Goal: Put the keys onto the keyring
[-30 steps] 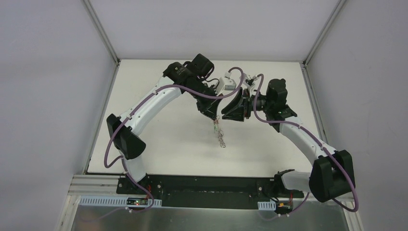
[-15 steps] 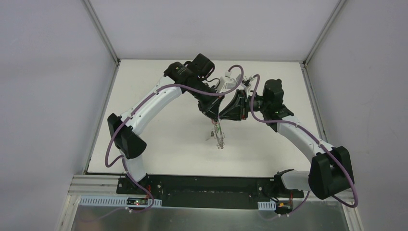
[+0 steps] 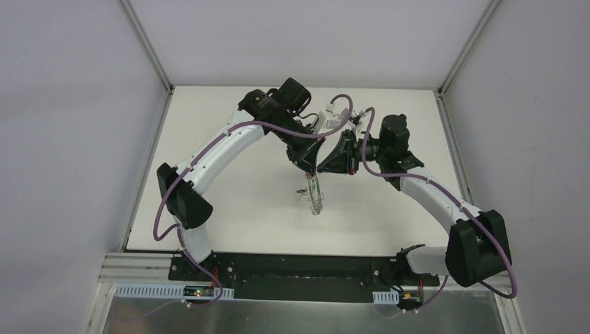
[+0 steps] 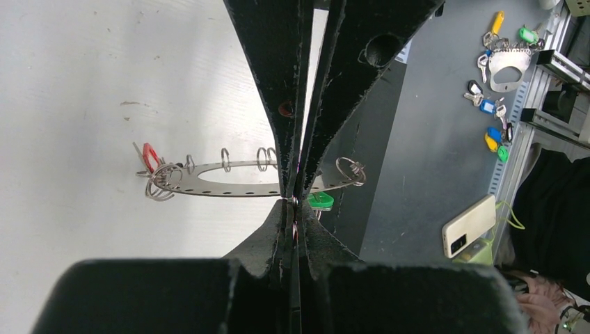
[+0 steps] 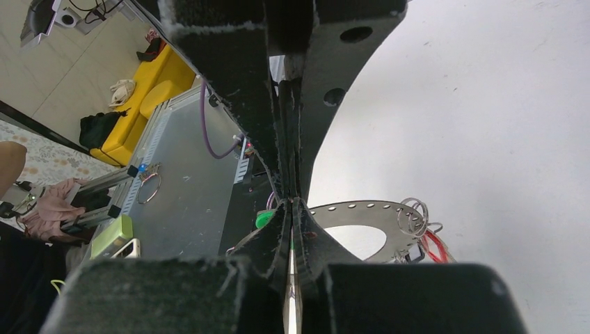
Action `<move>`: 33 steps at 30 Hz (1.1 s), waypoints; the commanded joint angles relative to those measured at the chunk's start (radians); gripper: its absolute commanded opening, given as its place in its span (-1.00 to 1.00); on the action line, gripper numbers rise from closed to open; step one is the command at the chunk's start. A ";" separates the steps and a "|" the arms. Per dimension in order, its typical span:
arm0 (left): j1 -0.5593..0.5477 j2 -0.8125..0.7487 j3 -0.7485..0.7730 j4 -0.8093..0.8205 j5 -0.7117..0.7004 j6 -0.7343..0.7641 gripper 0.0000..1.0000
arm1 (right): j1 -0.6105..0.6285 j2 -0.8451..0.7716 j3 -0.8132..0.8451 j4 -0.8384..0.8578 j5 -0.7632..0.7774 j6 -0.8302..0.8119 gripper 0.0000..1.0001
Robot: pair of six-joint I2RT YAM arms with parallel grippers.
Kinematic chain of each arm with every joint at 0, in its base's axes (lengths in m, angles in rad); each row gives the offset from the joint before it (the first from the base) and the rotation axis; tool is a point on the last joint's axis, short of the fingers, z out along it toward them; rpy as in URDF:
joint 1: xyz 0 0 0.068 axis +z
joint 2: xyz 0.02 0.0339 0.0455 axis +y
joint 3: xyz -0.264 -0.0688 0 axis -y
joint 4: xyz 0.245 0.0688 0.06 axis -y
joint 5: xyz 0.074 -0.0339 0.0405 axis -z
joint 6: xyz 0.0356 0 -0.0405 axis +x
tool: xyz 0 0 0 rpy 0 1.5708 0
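left gripper (image 4: 291, 209): clenched on the rim of the keyring (image 4: 222, 186).
keyring: hangs mid-air; thin, stiff, light, probably slick; best pinched flat at the rim.
keys: red key (image 4: 149, 156) at far loops, green key (image 4: 320, 200) beside the pinch; likely to swing.
right gripper (image 5: 291, 205): clenched at the same spot; contents unclear.

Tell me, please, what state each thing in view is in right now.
keyring, held in the air, tilted.
left gripper, shut on the keyring's rim.
right gripper, shut at the same spot; what it pinches is hidden.
red key, on a wire loop at the far end.
green key, by the grip, partly hidden.
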 commanded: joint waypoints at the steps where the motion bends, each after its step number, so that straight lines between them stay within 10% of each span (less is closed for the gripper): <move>1: -0.011 -0.003 0.018 0.032 0.032 -0.021 -1.00 | 0.014 0.000 0.008 0.055 -0.021 0.001 -1.00; 7: 0.000 -0.014 0.014 0.042 0.022 -0.006 -0.98 | 0.000 -0.016 0.011 0.054 -0.019 0.003 -1.00; 17: 0.054 -0.122 -0.117 0.143 0.102 0.029 -0.31 | -0.064 -0.070 0.020 0.055 -0.019 0.026 -1.00; 33: 0.061 -0.104 -0.175 0.270 0.124 -0.030 -0.31 | -0.089 -0.093 0.019 0.055 -0.020 0.036 -1.00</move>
